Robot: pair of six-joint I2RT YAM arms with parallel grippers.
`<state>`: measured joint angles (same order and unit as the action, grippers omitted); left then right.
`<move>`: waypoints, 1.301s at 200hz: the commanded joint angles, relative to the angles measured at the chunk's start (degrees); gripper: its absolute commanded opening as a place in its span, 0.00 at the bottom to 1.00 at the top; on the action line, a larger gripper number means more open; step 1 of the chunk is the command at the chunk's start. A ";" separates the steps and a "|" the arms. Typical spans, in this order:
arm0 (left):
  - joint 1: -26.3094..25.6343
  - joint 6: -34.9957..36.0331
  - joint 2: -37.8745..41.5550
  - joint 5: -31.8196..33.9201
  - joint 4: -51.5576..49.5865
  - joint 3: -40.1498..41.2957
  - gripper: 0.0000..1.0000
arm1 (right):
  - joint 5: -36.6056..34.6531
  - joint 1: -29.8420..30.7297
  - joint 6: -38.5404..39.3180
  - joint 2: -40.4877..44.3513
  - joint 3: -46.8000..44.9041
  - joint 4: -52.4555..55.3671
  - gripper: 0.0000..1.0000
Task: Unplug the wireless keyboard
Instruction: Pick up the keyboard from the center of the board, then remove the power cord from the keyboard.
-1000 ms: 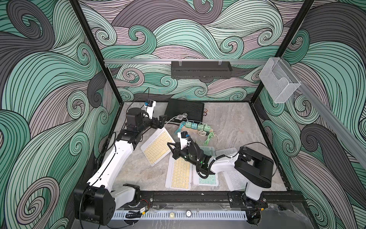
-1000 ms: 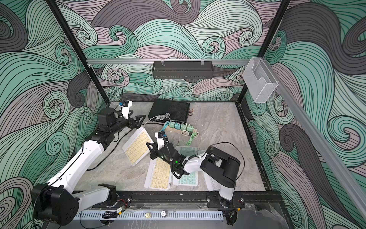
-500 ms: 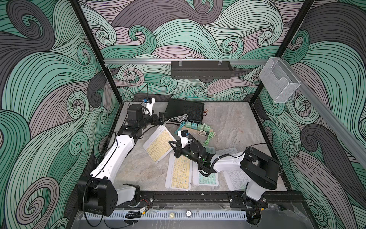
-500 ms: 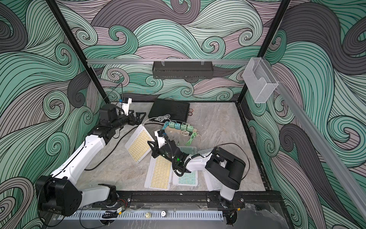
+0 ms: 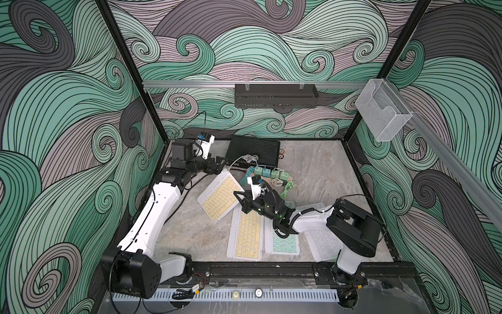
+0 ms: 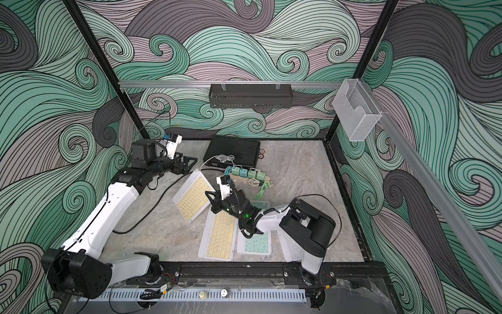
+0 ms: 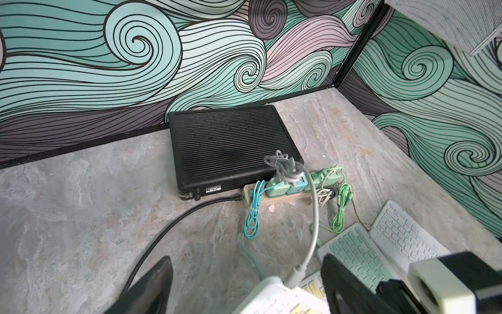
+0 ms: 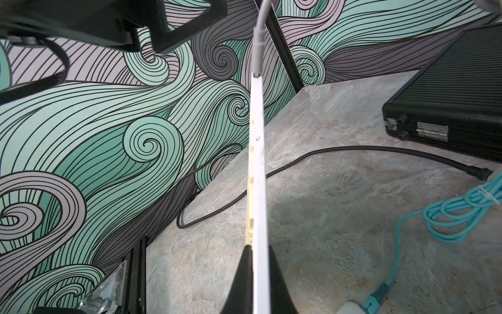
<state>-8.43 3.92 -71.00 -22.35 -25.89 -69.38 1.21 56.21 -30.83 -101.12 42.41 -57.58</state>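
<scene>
- Right gripper (image 5: 237, 196): jaws clamped on the near short edge of the keyboard (image 5: 219, 194). The right wrist view shows the board edge-on between two black fingers (image 8: 241, 274).
- Keyboard: yellow keys, white frame. It is held tilted above the counter (image 5: 320, 168), between the counter's centre and its back-left corner. Whether its low edge touches the counter cannot be told.
- Plug (image 7: 295, 275): white, seated in the keyboard's far corner, not pulled out.
- Left gripper (image 5: 222, 165): jaws wide, one finger on each side of the plug and the keyboard corner. Contact with either cannot be told from the left wrist view.
- White cable (image 7: 315, 214): rises from the plug to a knotted grey bundle above the power strip (image 5: 269, 174).
- Power strip: carries several green and teal chargers and lies just in front of the black box (image 5: 254, 152), which sits at the middle of the back edge.
- Teal cord (image 7: 252, 217) and green cord (image 7: 341, 209): coiled, hanging off the strip onto the counter.
- Second yellow keyboard (image 5: 245, 236), teal keyboard (image 5: 282, 242) and white keyboard (image 5: 324, 243): flat, side by side near the front edge, partly under the right arm.
</scene>
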 commanded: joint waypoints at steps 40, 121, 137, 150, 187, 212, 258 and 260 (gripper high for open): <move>-1.13 8.22 0.69 -1.02 -8.62 -1.49 0.80 | 2.62 -1.96 -1.49 -3.11 -0.22 -0.63 0.00; -5.11 9.07 -1.51 1.83 -10.82 -3.93 0.76 | 3.75 -1.89 -2.43 -4.16 0.55 -1.40 0.00; -5.58 7.20 -2.19 1.90 -8.46 -4.63 0.77 | 4.08 -1.89 -2.66 -4.42 0.77 -1.50 0.00; -5.60 7.10 -3.82 2.05 -7.94 -6.05 0.77 | 4.44 -1.89 -2.83 -4.72 0.66 -1.90 0.00; -5.71 7.90 -7.83 3.63 -10.66 -10.39 0.77 | 4.55 -1.89 -2.83 -4.39 -0.21 -3.01 0.00; -5.72 11.25 -7.82 5.38 -10.23 -7.37 0.77 | 4.57 -1.89 -2.49 -4.17 -0.38 -3.08 0.00; -5.83 11.32 -8.54 3.76 -11.75 -6.84 0.74 | 4.52 -1.88 -2.06 -3.80 -0.66 -3.06 0.00; -5.86 11.29 -8.60 3.55 -11.62 -6.89 0.73 | 4.55 -1.89 -2.07 -3.75 -0.66 -3.11 0.00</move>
<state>-14.02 14.70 -79.75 -17.98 -37.23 -76.64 5.39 54.39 -34.96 -104.75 42.72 -61.56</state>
